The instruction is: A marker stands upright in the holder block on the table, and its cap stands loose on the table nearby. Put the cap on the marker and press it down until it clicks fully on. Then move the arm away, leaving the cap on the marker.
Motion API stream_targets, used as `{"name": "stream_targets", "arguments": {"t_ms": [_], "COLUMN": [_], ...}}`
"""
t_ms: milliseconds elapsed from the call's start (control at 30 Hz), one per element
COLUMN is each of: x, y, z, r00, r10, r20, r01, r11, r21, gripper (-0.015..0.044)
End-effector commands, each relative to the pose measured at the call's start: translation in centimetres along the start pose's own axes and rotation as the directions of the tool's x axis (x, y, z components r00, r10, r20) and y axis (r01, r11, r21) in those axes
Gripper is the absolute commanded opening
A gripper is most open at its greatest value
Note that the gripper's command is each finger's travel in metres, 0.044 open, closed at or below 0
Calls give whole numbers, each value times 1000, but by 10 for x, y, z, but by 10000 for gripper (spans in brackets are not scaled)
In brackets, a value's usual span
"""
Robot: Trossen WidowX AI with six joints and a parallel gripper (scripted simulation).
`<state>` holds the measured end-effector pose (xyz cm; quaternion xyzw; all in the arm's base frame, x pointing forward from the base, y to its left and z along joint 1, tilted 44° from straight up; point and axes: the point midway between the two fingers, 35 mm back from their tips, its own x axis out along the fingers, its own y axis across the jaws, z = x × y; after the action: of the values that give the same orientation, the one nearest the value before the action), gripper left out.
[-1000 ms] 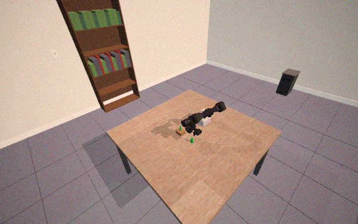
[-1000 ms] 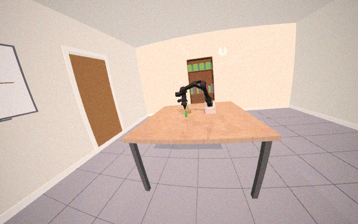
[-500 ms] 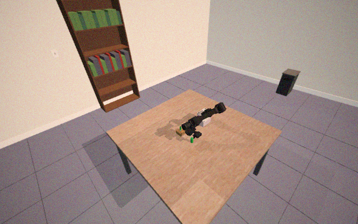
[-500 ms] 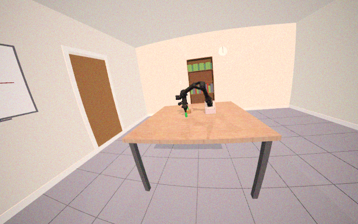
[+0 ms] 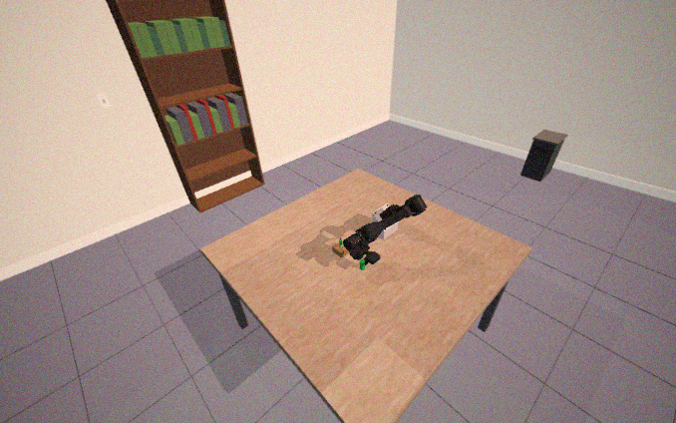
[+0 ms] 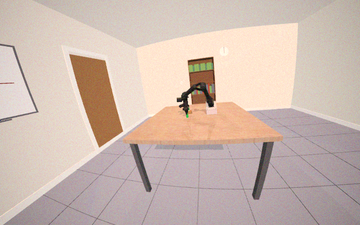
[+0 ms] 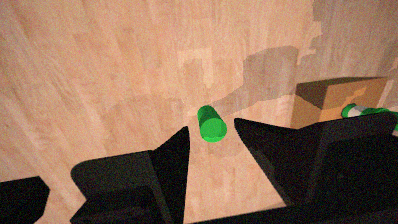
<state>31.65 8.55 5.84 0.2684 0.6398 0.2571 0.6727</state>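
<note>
The gripper (image 7: 211, 134) hangs over the green cap (image 7: 211, 124), jaws half open and holding nothing; bare table (image 7: 100, 75) lies left, the holder block (image 7: 332, 102) right.

A wooden bench with a few small things on it

The bench (image 5: 425, 293) is light brown wood with dark legs, and it stands on a grey tiled floor (image 5: 619, 336). A small green cap (image 7: 211, 123) stands on the wood. Near it sits a little brown holder block (image 7: 334, 100) with a green marker (image 7: 362, 111) in it. A white box (image 6: 211, 111), the arm's base, sits further back.
</note>
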Motion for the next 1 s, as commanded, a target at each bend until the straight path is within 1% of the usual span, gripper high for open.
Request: {"name": "stream_targets", "arguments": {"t_ms": [0,567,733,967], "x": [9,32,32,32], "y": [-1,-1,-1,-1], "z": [-2,-3,-3,-3], "r00": [1000,1000,1000,1000], "r10": [5,7,7,7], "r20": [-4,-5,-5,-5], "r01": [-5,-7,-7,-7], "r11": [1000,1000,1000,1000], "r21": [11,11,11,11], "gripper": [241,241,110,63]}}
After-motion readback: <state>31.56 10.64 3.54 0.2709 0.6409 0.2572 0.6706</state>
